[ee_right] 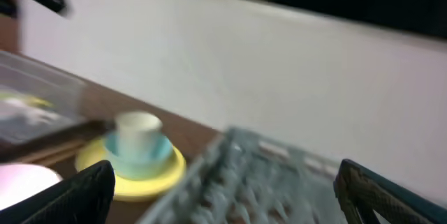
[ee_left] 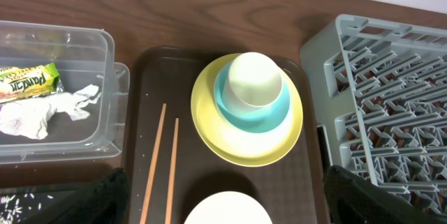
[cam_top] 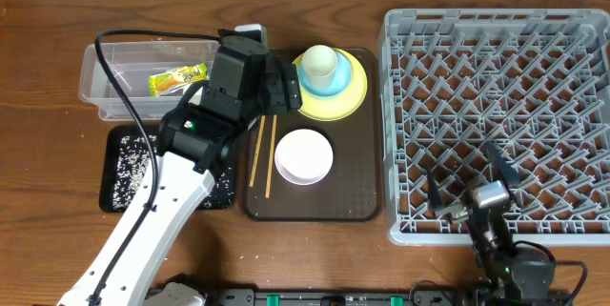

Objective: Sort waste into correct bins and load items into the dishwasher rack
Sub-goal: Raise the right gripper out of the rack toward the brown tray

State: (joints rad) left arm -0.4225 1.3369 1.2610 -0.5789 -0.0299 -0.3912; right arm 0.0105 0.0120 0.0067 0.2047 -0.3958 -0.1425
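Left end effector and right end effector gaped empty; wrapper and napkin lay binned upper left, dishes centre, rack right bare.

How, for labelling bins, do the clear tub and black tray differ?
The tub is clear and tall-walled; the tray is black and shallow. The tub holds a wrapper and napkin; the tray holds rice scraps. The tub lies farther from the robot than the tray. Both are rectangular.
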